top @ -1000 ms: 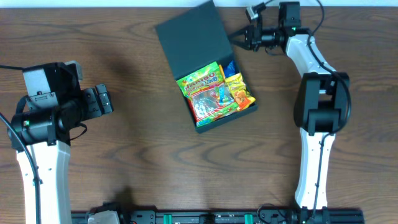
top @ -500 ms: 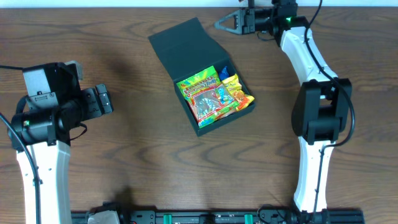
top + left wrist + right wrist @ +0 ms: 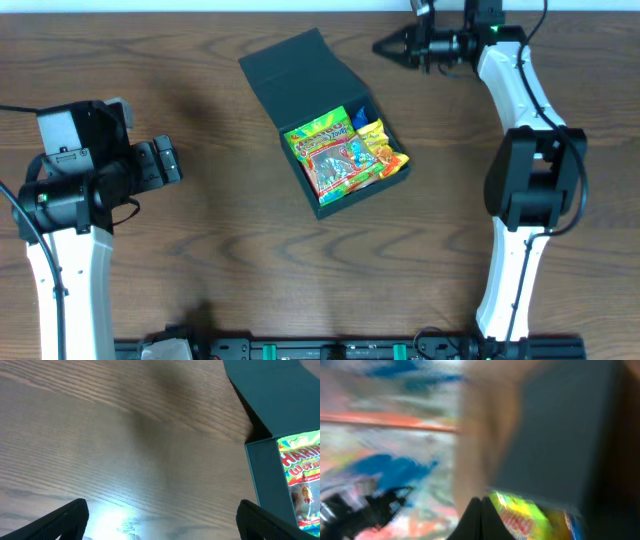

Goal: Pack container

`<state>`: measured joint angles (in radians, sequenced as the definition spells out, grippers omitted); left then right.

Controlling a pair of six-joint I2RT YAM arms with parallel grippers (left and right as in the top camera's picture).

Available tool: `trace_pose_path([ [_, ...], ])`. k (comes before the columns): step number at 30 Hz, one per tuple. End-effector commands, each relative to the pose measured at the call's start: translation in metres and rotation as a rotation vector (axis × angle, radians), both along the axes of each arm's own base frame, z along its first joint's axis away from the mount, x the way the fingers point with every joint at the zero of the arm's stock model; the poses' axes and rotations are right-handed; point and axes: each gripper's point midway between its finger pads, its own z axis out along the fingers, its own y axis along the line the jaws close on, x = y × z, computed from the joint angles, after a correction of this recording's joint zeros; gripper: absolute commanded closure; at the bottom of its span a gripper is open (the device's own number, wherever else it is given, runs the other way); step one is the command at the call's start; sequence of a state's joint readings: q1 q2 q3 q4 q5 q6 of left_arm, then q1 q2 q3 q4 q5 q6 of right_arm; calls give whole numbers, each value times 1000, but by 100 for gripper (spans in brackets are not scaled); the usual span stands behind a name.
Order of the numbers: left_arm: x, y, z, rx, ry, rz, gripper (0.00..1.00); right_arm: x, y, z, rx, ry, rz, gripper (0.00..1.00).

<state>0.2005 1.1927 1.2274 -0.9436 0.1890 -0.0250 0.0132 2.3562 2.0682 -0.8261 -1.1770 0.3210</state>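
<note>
The dark teal container (image 3: 395,180) lies open at the table's centre, its lid (image 3: 300,75) folded back toward the far left. Inside lie a green Haribo packet (image 3: 325,150), a yellow-orange packet (image 3: 385,150) and a bit of blue. My right gripper (image 3: 383,46) is shut and empty, raised at the table's far edge, right of the lid; in its blurred wrist view the closed fingers (image 3: 481,517) point at the lid (image 3: 560,430) and packets (image 3: 525,515). My left gripper (image 3: 172,162) is open and empty at the left; its view shows the container's wall (image 3: 262,475).
Brown wooden table (image 3: 200,260). The right arm (image 3: 520,110) stretches along the right side to the far edge. Beyond the table's far edge the right wrist view shows blurred coloured floor.
The lid went from partly raised to lying flat open. My right gripper stayed shut and moved right along the far edge. The left arm has not moved.
</note>
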Motion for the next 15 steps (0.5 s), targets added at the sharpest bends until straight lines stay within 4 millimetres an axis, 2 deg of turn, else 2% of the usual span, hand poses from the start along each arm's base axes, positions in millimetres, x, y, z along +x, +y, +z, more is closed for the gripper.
trace_pose_path([
  [1, -1, -1, 4, 0, -11, -12, 5, -14, -20, 8, -459, -269, 34, 99],
  [4, -1, -1, 4, 0, -11, -12, 5, -35, -51, 8, -908, -321, 68, 99],
  [5, -1, -1, 4, 0, -11, -12, 5, -36, -57, 12, -1021, -354, 78, 94],
  [6, -1, -1, 4, 0, -11, -12, 5, -37, -60, 16, -1120, -395, 97, 81],
  [9, -1, -1, 4, 0, -11, -12, 5, -45, -42, 14, -1172, -501, 260, 45],
  [12, -1, -1, 4, 0, -11, -12, 5, -53, -32, 5, -1212, -569, 415, 40],
  [15, -1, -1, 4, 0, -11, -12, 5, -49, -43, -4, -1304, -568, 443, 39],
])
